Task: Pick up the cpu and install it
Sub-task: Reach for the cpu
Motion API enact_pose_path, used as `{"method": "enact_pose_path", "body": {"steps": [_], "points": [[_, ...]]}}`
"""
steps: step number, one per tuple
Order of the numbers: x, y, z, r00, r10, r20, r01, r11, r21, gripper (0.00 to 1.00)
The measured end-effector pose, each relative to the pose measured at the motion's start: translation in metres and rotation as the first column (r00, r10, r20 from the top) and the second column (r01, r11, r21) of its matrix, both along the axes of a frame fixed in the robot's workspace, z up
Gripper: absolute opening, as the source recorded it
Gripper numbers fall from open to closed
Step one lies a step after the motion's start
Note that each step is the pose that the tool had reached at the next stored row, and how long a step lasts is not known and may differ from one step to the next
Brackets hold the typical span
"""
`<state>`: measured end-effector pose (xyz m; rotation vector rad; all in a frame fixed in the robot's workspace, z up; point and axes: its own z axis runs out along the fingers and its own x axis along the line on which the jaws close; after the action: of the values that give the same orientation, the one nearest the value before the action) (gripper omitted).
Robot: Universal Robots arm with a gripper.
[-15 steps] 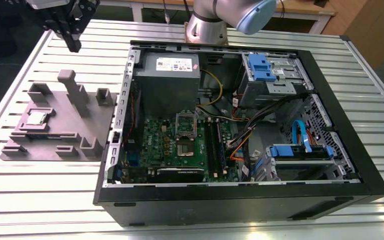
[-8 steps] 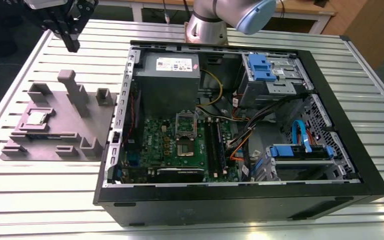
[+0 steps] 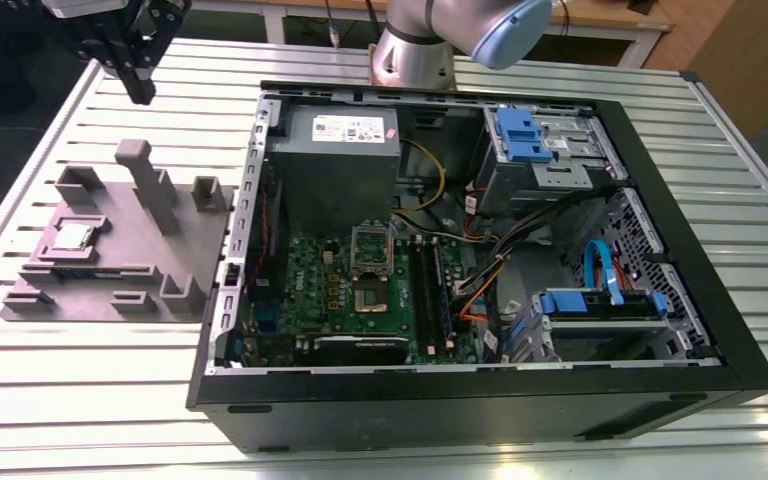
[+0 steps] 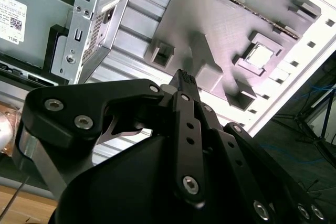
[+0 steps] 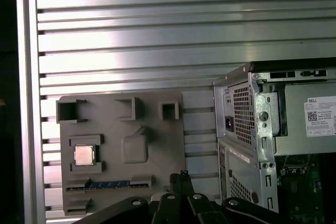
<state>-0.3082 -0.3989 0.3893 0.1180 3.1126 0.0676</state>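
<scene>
The cpu (image 3: 75,236) is a small shiny square chip lying flat in a recess of the grey plastic tray (image 3: 117,270), at the exterior view's left. Both wrist views show the cpu (image 4: 261,56) (image 5: 84,155) in its recess. My gripper (image 3: 144,96) hangs high above the table behind the tray, well clear of the chip. Its black fingers are shut together with nothing between them, as my gripper (image 4: 186,78) (image 5: 180,176) shows in both wrist views. The green motherboard (image 3: 357,300) with its square metal-framed socket (image 3: 373,296) lies inside the open computer case (image 3: 491,400).
The tray carries several upright grey posts (image 3: 144,185) and a memory stick (image 5: 100,184) in a slot. The case's raised metal wall (image 3: 248,200) stands right beside the tray. Cables, blue drive brackets (image 3: 524,135) and a power supply (image 3: 337,150) crowd the case. The slatted table (image 3: 77,400) extends around.
</scene>
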Motion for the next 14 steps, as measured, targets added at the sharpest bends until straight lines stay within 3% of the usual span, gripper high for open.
{"method": "enact_pose_path", "body": {"steps": [14], "points": [[-0.0144,0.0,-0.0006,1.0,0.0,0.0,0.0,1.0,0.0,0.1]]}}
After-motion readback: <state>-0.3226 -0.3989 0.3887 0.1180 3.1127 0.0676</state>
